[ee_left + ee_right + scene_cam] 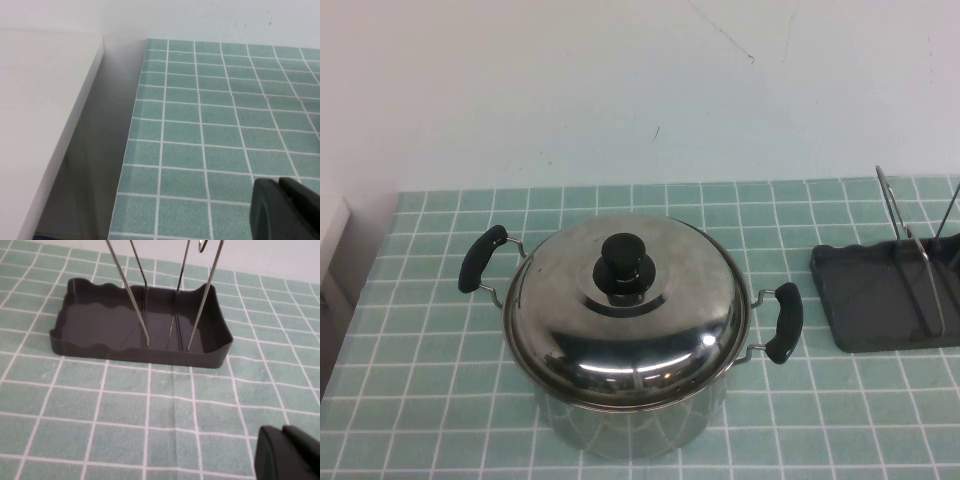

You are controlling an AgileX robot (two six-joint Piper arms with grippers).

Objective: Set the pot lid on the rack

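Jaws of both grippers cannot be judged: only a dark part of the left gripper (285, 210) shows over bare green tiles at the table's left edge, and of the right gripper (290, 452) just near the small dark grey rack with upright wire loops (142, 325). Neither holds anything, because the round shiny steel pot lid with black knob (625, 310) sits closed on the deep steel pot (620, 420) at centre, well left of the rack.

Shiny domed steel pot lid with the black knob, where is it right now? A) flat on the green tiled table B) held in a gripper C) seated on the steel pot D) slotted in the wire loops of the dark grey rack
C: the shiny domed steel pot lid sits closed on the deep steel pot, the dark grey rack stands empty, and the left gripper and right gripper hold nothing.
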